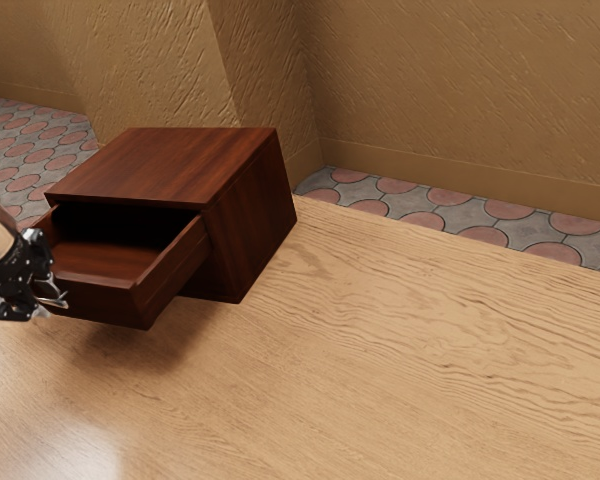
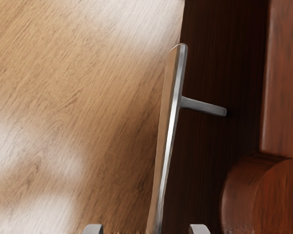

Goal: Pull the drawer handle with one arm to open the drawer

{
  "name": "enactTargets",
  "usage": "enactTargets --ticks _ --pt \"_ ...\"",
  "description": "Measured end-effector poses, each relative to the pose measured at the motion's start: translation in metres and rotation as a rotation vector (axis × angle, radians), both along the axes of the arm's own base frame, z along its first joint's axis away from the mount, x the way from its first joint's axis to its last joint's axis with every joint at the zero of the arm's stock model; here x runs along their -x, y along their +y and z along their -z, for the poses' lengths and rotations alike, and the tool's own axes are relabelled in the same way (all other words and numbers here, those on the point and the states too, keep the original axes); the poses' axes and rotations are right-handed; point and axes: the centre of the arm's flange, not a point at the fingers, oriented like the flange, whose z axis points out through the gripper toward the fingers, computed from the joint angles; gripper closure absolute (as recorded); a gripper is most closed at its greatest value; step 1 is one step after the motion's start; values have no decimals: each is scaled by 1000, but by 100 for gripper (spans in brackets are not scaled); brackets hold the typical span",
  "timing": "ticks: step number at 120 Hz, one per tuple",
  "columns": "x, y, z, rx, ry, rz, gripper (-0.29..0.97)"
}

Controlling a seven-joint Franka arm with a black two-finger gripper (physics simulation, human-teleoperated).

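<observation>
Handle (image 2: 169, 146) on the drawer (image 1: 166, 274) front lay between the tool's (image 1: 42, 294) fingers (image 2: 94, 228), which stood apart and clamped nothing. Drawer stood well out of the cabinet (image 1: 180, 165) on the worktop (image 1: 380, 380). Opening judged largely done, with little travel left.

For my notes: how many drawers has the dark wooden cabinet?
1: a dark reddish wooden drawer, pulled partly out of the cabinet toward the exterior view's left. Other faces are hidden.
</observation>
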Motion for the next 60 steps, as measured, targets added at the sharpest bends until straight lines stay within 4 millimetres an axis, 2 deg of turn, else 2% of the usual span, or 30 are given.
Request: enactTargets --ticks 26,32,36,56,60 --pt "6 -13 -28 -51 -42 17 51" --pt "-1 -21 -40 -60 -56 43 49" --pt "-8 -25 -53 -64 -67 61 45" --pt "-42 -34 -159 -20 -113 170 21" --pt "-46 -40 -172 5 -105 203 18"
